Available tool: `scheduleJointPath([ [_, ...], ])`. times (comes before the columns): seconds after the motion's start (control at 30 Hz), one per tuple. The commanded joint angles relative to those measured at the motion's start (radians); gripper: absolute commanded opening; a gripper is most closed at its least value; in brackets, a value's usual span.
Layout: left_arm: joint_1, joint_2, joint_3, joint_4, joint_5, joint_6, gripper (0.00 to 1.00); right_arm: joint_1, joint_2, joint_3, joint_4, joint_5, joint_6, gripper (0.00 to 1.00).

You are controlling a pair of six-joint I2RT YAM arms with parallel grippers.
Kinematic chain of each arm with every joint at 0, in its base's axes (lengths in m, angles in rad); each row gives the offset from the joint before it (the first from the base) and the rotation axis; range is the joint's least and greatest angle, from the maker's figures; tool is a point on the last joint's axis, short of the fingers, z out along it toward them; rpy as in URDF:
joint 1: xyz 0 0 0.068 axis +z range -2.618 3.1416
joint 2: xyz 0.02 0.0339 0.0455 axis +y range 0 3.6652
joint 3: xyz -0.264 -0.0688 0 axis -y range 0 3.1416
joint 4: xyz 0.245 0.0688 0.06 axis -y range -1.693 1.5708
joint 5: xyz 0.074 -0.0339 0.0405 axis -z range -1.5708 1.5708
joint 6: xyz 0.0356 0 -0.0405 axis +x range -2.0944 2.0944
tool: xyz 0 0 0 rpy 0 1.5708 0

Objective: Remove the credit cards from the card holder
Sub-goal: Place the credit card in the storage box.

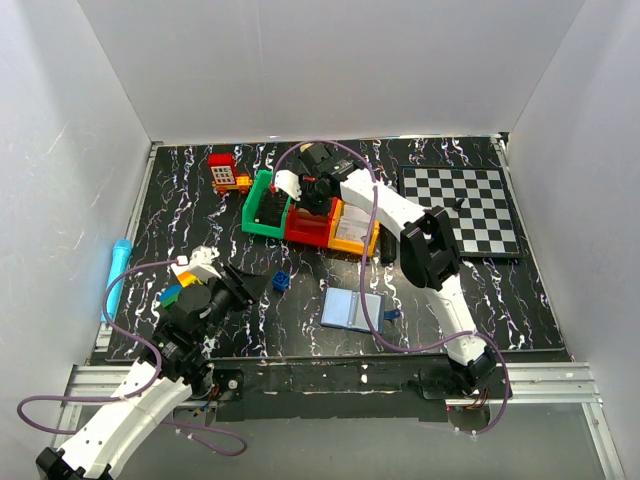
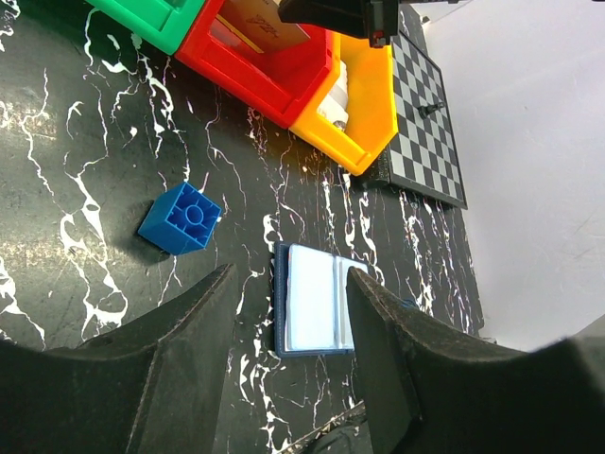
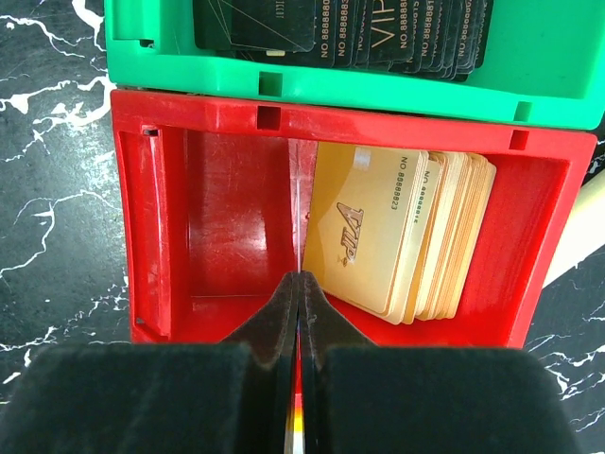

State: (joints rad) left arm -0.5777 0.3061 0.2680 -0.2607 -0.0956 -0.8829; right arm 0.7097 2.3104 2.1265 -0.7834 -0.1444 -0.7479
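The card holder [image 1: 352, 308] lies open on the black marbled table, its light blue-grey inside facing up and a navy edge around it. In the left wrist view the card holder [image 2: 317, 298] lies beyond and between my left fingers. My left gripper [image 1: 243, 284] [image 2: 290, 274] is open and empty, above the table to the holder's left. My right gripper [image 1: 312, 195] [image 3: 298, 276] is shut on a thin card held edge-on over the red bin [image 3: 217, 236]. A stack of gold cards [image 3: 397, 236] leans in that bin. Black cards [image 3: 359, 28] fill the green bin [image 3: 142, 57].
A small blue toy block [image 1: 282, 281] [image 2: 180, 218] lies left of the holder. Green, red and yellow bins [image 1: 355, 238] stand in a row at the back. A chessboard [image 1: 465, 210] lies at the right. A red toy [image 1: 225, 172] and a light-blue object [image 1: 118, 265] are at the left.
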Motion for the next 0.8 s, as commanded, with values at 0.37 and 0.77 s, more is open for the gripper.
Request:
scheduleJointPath([
  [0.37,0.004,0.021,-0.023,0.023,0.004,0.005,0.49,0.004,0.052,0.047,0.029,0.035,0.041,0.01],
  [0.77,0.004,0.028,-0.027,0.031,0.005,0.007,0.49,0.005,0.070,0.047,0.045,0.058,0.042,0.01],
])
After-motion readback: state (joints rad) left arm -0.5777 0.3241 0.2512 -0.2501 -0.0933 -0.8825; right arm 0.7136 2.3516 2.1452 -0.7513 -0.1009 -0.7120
